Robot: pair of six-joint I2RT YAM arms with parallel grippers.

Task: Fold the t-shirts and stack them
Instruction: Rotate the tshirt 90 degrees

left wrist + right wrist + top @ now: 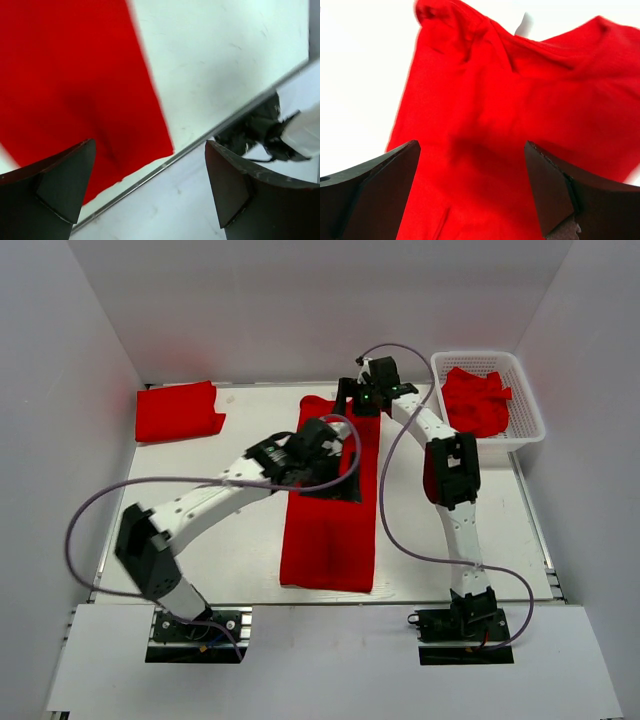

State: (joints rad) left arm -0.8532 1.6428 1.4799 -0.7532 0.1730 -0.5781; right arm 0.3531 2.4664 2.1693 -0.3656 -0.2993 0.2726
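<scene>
Shirt (330, 540) lies 12-to-6 o'clock; left gripper (330, 475) over its middle, right gripper (358, 400) at 12 o'clock end, both spread, empty.

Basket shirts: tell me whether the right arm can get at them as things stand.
Probably yes. The right pincer hangs open over the far end of the flat shirt; the basket beside it is open-topped, its crumpled shirts exposed, nothing between.

Top: you look down on the whole table (240, 550) from behind.
Wrists: close above the spread red shirt (330, 540), shared overhead.
</scene>
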